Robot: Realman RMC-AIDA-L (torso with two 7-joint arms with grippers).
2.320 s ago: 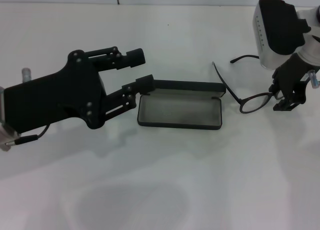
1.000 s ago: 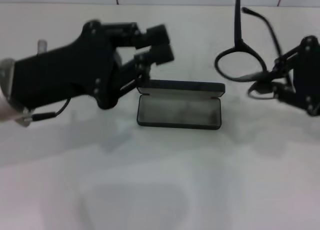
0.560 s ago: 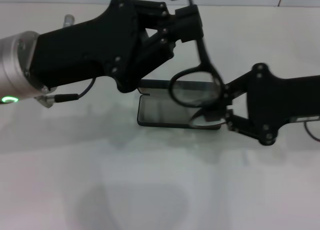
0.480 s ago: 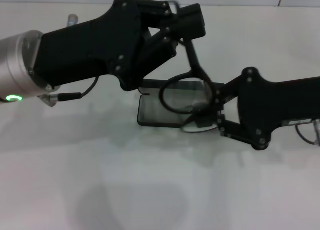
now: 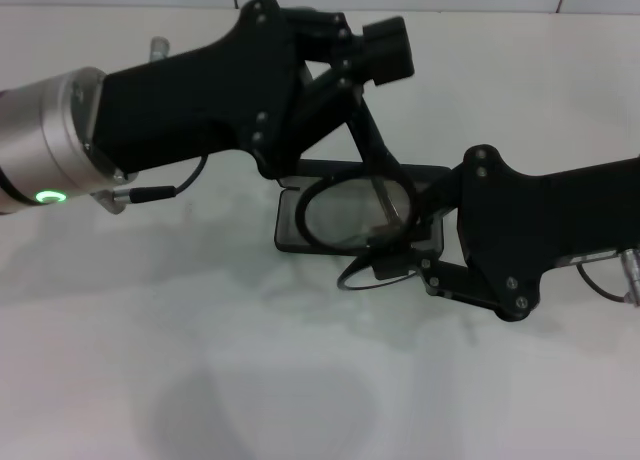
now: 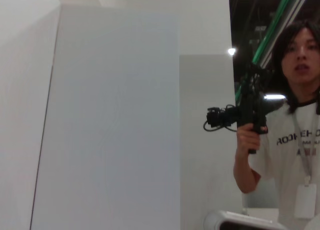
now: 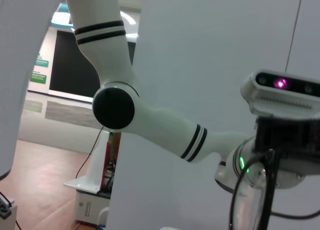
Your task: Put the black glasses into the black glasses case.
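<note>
The black glasses case (image 5: 432, 242) lies open on the white desk (image 5: 300, 380), beneath both pincers. The black glasses (image 5: 355, 210) hang just above its tray, not yet inside. The right pincer (image 5: 400, 250) pinches the frame's lower lens rim; the left pincer (image 5: 372, 55) pushes against a temple arm above.

Both hands, left (image 5: 372, 68) and right (image 5: 398, 248), meet mid-table, clamped.

A white robot arm (image 7: 150, 125) with black stripe bands and a round black joint (image 7: 114, 107) stretches across a pale wall. Its wrist camera (image 7: 282, 90) glows purple. The black glasses (image 7: 252, 200) hang beneath it.
</note>
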